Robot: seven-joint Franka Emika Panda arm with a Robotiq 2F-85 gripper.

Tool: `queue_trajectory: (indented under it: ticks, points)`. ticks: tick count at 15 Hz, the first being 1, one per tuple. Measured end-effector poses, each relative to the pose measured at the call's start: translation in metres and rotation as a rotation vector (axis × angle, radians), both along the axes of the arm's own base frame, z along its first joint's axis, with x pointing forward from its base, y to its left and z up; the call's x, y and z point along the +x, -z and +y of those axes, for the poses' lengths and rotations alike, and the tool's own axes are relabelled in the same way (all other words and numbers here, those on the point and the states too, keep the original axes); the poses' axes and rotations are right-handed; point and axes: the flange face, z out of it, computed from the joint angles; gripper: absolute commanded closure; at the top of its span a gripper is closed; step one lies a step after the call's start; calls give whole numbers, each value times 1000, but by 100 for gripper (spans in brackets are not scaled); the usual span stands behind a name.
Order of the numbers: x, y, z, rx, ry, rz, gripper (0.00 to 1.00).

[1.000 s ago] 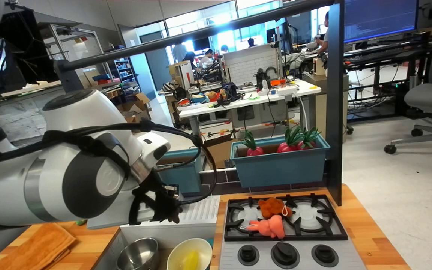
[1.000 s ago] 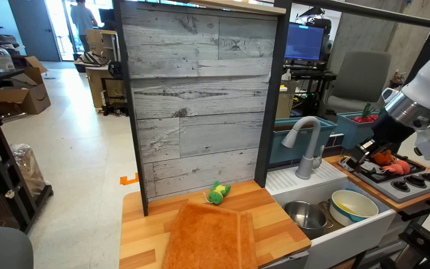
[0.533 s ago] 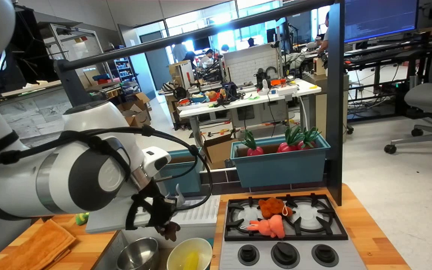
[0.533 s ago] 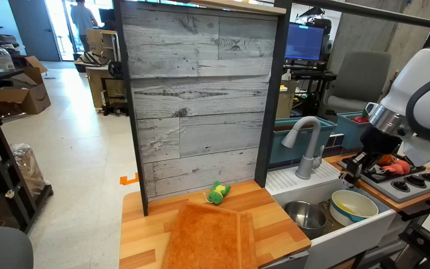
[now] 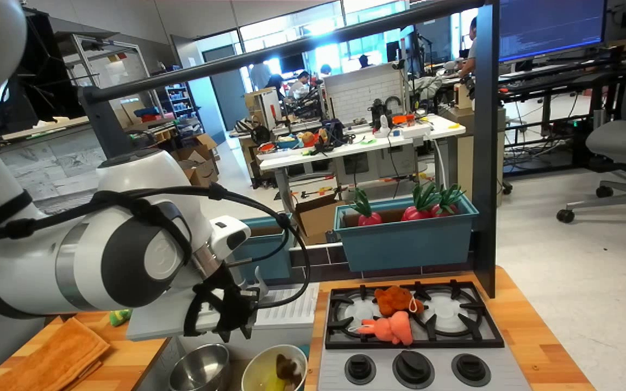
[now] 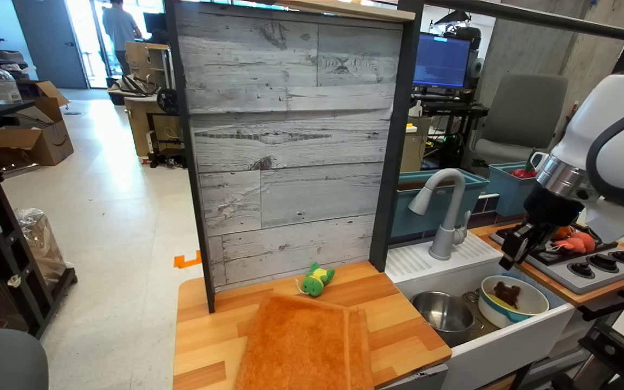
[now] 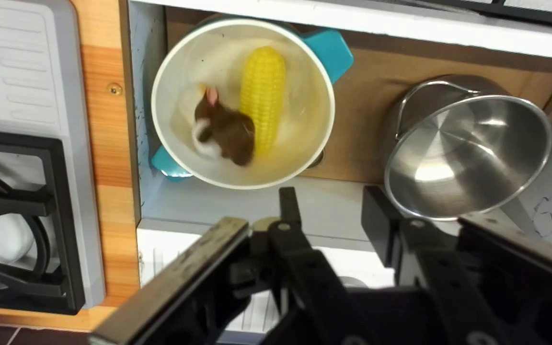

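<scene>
1. Showing claw [image 7: 332,206] spread apart, above sink [image 6: 512,346].
2. Including brown plush toy [image 7: 230,134] inside cream pot [image 7: 304,129], partly overlapping yellow corn [image 7: 263,91] in wrist view.
3. Listing steel pot [image 7: 496,158] near cream pot, in same sink.

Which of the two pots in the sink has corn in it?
The white pot with teal handles: it holds the corn and a brown toy. The steel pot shows only its shiny inside.

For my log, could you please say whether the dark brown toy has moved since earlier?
Yes, down: in both exterior views, the dark brown toy went from the jaws into the teal-handled pot.
</scene>
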Motion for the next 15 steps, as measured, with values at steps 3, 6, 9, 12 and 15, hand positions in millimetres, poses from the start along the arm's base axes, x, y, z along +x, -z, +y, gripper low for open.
queue_trajectory:
  ticks: [3,6,9,12,15]
  points:
    - [-2,2,-2,-10,-6,6,7]
    - [-2,-8,-24,-76,-31,-9,0]
    - [-1,-44,-78,-176,13,-72,0]
    - [-7,-75,-150,-266,111,-84,0]
    - [-17,-75,-196,-305,212,-19,0]
